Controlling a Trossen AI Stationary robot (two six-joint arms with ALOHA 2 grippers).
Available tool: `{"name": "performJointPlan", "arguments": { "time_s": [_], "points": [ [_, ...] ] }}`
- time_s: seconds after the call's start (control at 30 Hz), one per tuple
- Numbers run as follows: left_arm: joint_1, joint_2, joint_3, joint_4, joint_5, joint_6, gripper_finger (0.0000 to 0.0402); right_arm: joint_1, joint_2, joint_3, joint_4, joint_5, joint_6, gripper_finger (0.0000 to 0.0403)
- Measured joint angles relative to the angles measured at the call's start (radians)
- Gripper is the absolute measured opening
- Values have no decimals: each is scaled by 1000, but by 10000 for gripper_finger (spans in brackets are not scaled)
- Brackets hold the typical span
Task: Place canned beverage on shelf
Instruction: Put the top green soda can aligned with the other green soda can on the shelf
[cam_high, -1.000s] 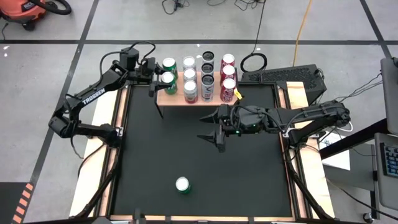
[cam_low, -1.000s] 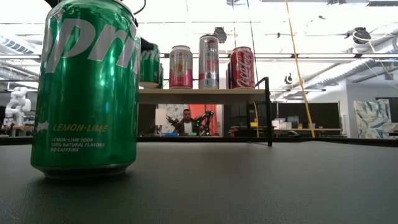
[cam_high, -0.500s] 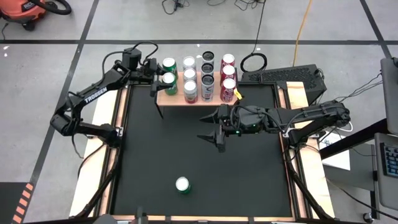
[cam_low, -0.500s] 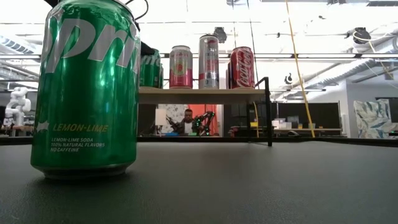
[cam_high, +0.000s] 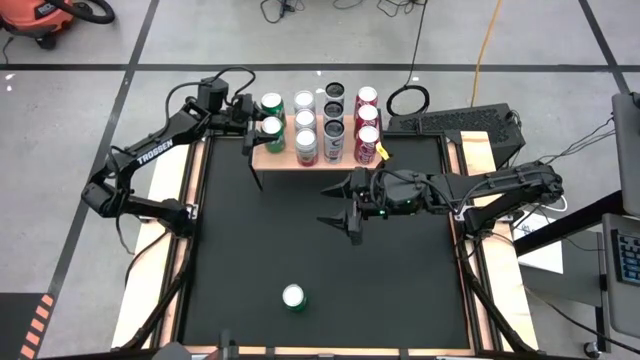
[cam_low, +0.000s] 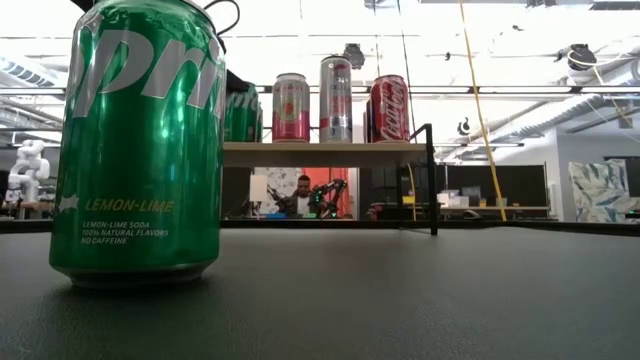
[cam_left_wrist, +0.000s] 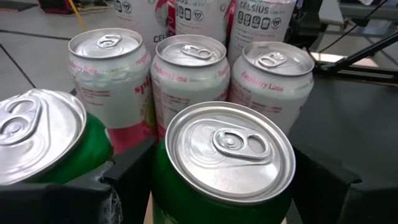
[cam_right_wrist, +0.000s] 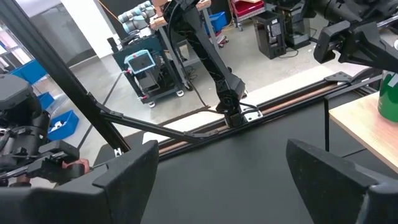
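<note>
L tool (cam_high: 262, 127) gripping green can (cam_high: 270, 126) on shelf (cam_high: 276, 159), R tool (cam_high: 340, 206) released above table ctr

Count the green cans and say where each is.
3. The rear green can and front green can stand on the shelf's left end, at the left gripper; the third green can stands alone on the table.

We see a green can (cam_left_wrist: 227, 163) at the lower middle of the frame, between our left gripper's (cam_left_wrist: 217, 186) two dark fingers (cam_left_wrist: 127, 177), silver top with pull tab facing us. A second green can (cam_left_wrist: 46, 146) tilts at the lower left. Behind them stand three white-and-pink cans (cam_left_wrist: 189, 78) in a row across the middle, with taller white cans (cam_left_wrist: 199, 14) along the top edge.
</note>
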Motion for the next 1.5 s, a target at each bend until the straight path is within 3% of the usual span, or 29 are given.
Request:
{"name": "performJointPlan", "arguments": {
  "time_s": [0.6,0.87,1.03,1.5],
  "points": [
    [0,0,1,-22,-6,41,296,0,0,0,0,0,0,331],
    [0,0,1,-27,-6,33,339,0,0,0,0,0,0,331],
    [0,-3,1,-20,-3,24,346,0,0,0,0,0,0,331],
    [-1,-148,1,21,-15,-24,347,0,0,0,-4,-1,0,331]
  ]
}}
